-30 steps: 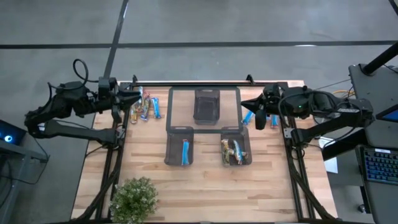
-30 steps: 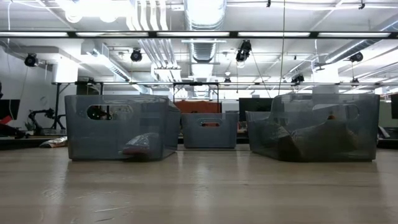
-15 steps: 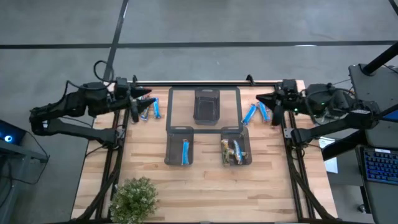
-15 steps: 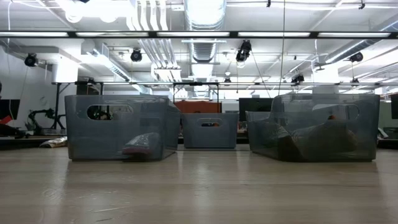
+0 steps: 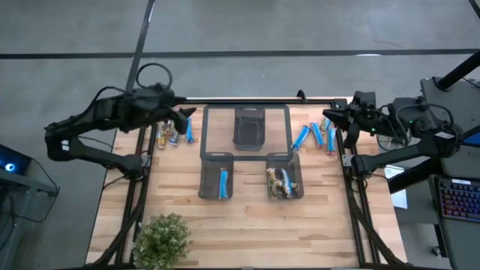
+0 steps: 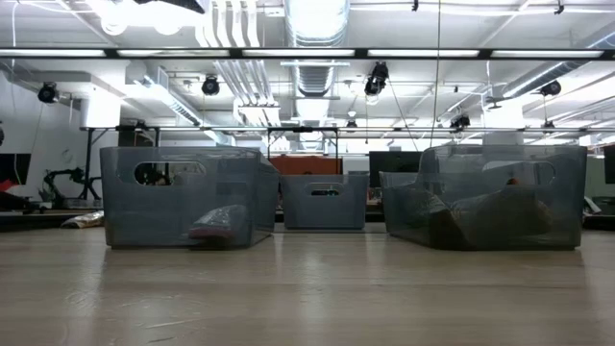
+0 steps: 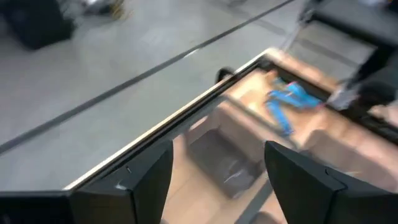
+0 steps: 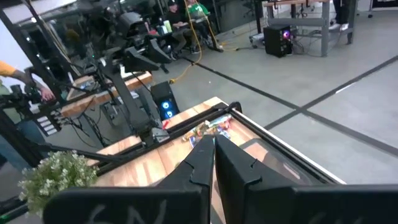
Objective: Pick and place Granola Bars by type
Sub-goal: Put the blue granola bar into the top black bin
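The left claw point(image 5: 182, 112), spread and empty, hovers well above the mixed Granola Bars point(image 5: 174, 133); it should drop squarely over one bar. Beyond it, the near-left bin point(image 5: 217, 177) holds a blue bar, the near-right bin point(image 5: 284, 178) several, the far bin point(image 5: 249, 126) seemingly none. The right claw point(image 5: 328, 115) waits clenched beside blue bars point(image 5: 316, 136).

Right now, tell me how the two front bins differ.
The front-left bin holds a single blue bar, lying straight. The front-right bin holds a jumbled pile of brownish-gold bars with some blue among them. Both are dark see-through plastic bins of like size, side by side on the table.
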### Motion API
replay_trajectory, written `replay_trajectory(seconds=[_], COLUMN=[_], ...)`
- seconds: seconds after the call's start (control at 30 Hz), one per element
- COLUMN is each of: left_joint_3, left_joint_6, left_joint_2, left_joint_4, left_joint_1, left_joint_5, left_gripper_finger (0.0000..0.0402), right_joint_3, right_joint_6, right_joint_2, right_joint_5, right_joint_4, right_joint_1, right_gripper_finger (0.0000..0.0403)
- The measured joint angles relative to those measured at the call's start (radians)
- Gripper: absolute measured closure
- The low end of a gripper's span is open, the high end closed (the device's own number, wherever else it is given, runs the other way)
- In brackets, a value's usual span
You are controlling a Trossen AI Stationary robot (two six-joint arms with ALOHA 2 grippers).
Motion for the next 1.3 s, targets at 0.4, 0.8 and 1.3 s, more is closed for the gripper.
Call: replay_trajectory(seconds=[0.4,0.8,1.3], left_joint_3=[0.139,0.135,0.133], left_joint_6=[-0.052,-0.134,-0.204], left_joint_2=[0.158,0.328,0.543], left_joint_4=[-0.209,-0.324,-0.438], left_joint_1=[0.261,0.439,0.482], left_joint_5=[0.149,0.311,0.308], left_gripper_finger=[0.0166,0.0166,0.0166], right_joint_3=[-0.049,-0.124,-0.157], right_joint_6=[0.034,0.14,0.159], right_joint_2=[0.002,0.001,0.001], right_joint_5=[-0.001,-0.002,-0.002], right_joint_4=[-0.018,-0.017,-0.017], right_joint_1=[0.0,0.0,0.0], right_gripper_finger=[0.0394,0.0394,0.0394])
